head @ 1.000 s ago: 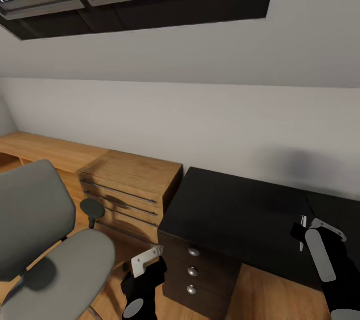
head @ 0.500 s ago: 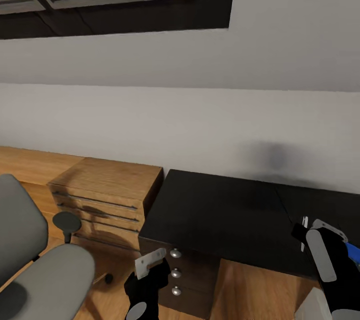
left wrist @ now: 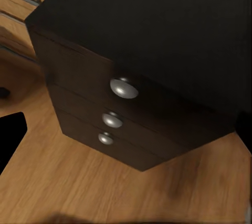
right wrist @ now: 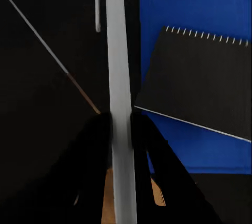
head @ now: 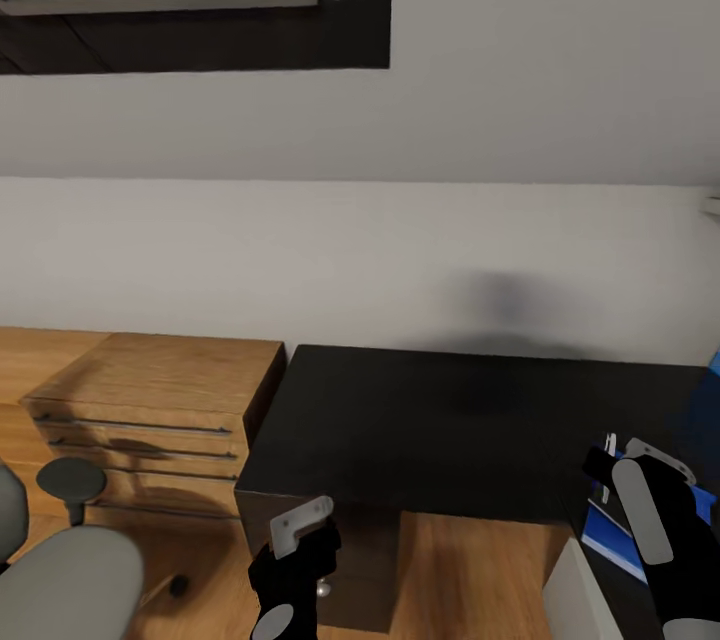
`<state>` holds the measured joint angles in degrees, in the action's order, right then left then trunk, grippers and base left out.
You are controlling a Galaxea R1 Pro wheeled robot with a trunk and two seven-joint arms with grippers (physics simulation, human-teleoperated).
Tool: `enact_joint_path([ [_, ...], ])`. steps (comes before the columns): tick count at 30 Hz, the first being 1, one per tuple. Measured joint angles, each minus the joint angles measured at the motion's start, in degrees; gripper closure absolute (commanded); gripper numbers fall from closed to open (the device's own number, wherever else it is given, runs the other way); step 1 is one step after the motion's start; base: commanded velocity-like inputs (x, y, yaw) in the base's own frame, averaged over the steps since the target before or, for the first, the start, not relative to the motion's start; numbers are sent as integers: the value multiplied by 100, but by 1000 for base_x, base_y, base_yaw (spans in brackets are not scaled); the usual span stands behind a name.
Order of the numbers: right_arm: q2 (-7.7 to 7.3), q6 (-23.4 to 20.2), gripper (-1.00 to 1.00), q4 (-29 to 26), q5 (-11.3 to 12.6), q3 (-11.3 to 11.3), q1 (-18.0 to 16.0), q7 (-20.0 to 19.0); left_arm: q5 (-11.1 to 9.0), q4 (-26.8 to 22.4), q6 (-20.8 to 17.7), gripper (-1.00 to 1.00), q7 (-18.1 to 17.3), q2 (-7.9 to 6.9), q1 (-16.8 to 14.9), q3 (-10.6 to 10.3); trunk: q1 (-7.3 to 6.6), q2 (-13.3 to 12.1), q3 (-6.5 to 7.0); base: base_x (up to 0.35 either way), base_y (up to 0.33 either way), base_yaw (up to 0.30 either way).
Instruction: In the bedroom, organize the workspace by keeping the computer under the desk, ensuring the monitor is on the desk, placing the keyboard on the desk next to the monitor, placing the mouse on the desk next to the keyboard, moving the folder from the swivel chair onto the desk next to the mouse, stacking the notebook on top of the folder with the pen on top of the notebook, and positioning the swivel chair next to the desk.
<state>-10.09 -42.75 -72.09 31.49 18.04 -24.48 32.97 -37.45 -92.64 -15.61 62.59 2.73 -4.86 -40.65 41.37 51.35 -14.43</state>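
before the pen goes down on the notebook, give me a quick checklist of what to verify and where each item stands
1. Pen held: ok. The right claw is shut on the white pen.
2. Folder on the desk: ok. The blue folder lies flat on the black desk.
3. Notebook on the folder: ok. The dark notebook lies on it, turned at an angle.
4. Pen over the notebook: not ok. In the right wrist view it is beside the notebook's edge, not above it.
5. Notebook cover bare: ok.
6. Left claw out of the way: ok. It is in front of the drawer unit, away from the folder.
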Motion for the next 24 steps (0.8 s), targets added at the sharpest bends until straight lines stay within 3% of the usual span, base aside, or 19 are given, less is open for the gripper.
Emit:
enact_joint_path([
  [9, 0, 1, 100, 8, -12, -1, 0, 0, 0, 0, 0, -100, 2, 0, 0, 0, -198, -362, 162, 0, 0, -296],
  [24, 2, -6, 100, 86, -69, -37, 0, -12, 0, 0, 17, -100, 13, 4, 0, -11, -199, -364, 163, 0, 0, -273],
])
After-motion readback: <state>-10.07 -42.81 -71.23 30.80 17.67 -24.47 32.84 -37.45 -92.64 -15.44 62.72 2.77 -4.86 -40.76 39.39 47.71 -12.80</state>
